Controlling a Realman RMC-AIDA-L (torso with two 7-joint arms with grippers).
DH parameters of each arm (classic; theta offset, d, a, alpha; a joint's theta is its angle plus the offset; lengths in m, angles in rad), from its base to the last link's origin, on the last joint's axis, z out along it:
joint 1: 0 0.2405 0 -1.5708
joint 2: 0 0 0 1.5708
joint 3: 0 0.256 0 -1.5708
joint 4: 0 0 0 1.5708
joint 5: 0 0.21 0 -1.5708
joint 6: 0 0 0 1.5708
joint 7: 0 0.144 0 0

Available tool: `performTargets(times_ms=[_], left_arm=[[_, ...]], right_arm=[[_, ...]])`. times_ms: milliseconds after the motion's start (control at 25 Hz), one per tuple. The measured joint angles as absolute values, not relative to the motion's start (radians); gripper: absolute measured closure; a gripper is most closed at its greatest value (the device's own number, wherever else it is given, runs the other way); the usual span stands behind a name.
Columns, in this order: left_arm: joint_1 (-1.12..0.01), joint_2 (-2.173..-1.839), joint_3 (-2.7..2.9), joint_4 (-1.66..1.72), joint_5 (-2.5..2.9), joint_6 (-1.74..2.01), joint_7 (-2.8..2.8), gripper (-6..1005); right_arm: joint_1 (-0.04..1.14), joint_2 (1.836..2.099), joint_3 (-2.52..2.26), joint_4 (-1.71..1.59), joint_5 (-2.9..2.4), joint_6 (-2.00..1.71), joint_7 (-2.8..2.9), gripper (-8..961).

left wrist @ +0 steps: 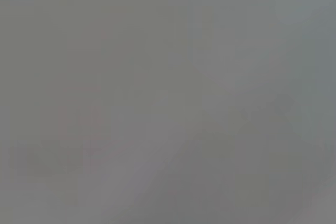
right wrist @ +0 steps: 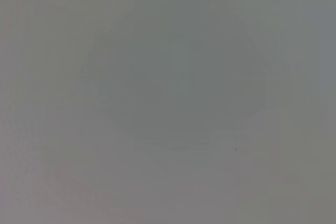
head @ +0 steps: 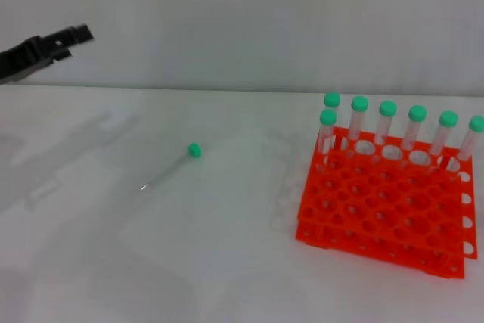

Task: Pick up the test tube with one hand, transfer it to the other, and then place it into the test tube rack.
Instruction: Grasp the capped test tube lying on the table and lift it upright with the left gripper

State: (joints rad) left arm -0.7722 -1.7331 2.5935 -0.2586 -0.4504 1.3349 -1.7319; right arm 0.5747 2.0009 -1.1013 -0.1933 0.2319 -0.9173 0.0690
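1 test tube [head: 172,165] lies flat, green cap toward the test tube rack [head: 386,206]. The left gripper [head: 72,39], nearer, hangs well apart; whether its fingers are spread I cannot tell.

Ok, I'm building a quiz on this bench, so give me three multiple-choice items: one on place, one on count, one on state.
1. Where is the loose test tube? A in the rack; B on the table, robot's left of the test tube rack; C in a tool.
2. How many capped tubes stand in the rack? A three; B seven; C ten.
3. The left tool is: A gripping a tube; B raised at far left, holding nothing; C inside the rack.

B: lies flat. B: seven green caps. B: hangs clear.
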Motion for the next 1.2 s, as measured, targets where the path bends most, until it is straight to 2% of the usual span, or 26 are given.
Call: performTargets(times_ms=[160, 520, 960, 1200], left_arm=[[-0.851, -1.736, 2.85, -0.403, -0.465, 1.418, -1.908, 155], [-1.021, -1.721, 2.857, -0.458, -0.086, 1.427, -2.097, 156], [-1.14, -1.718, 2.849, -0.46, 0.236, 1.419, -2.239, 155], [-1.207, -1.748, 2.847, -0.459, 0.443, 1.335, -2.28, 155]], right_arm=[[0.575, 2.001, -1.101, -0.193, 0.232, -0.917, 0.069, 113], [0.575, 2.002, -1.101, -0.19, 0.232, -0.917, 0.069, 113], [0.577, 2.002, -1.103, -0.186, 0.23, -0.917, 0.067, 112], [0.577, 2.005, -1.103, -0.184, 0.229, -0.917, 0.068, 112]])
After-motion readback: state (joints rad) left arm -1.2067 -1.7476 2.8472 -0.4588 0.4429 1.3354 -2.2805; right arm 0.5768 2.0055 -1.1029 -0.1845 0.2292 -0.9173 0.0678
